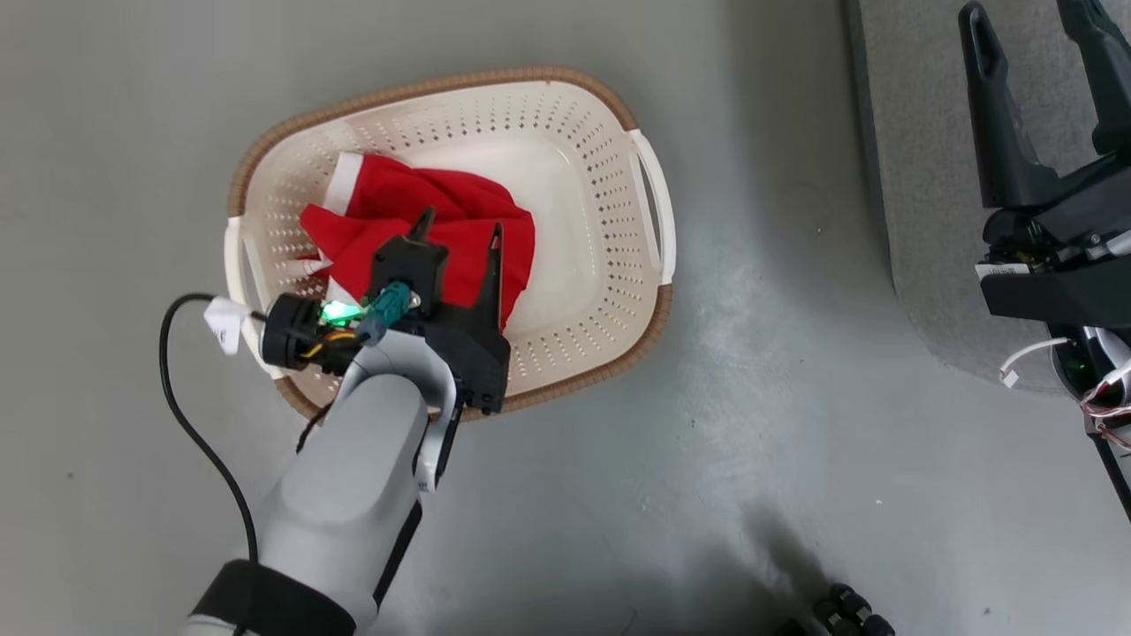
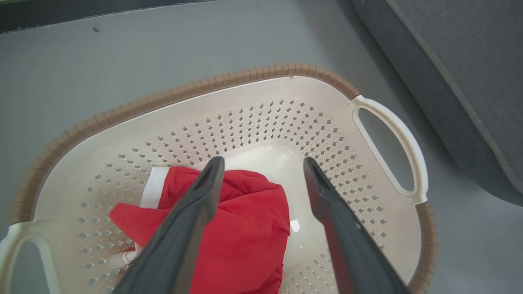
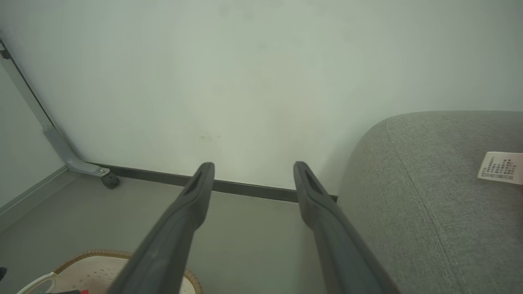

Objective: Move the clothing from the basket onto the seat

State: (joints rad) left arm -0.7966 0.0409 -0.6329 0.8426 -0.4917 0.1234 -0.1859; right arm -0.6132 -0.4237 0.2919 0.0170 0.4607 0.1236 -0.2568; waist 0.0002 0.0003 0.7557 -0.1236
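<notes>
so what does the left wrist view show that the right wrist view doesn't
Left wrist view: the open left tool over the clothing heaped on the basket's bottom. Right wrist view: the open right tool, a pale wall, a castor, a white label on the seat. Both: the basket's brown rim, the grey seat, the floor.

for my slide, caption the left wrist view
Open left gripper poised over crumpled red clothing in cream perforated plastic basket

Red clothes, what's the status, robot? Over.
Left gripper open, over the clothing, not gripping. Right gripper open, by the seat. Clothing in the basket. Nothing blocking.
</notes>
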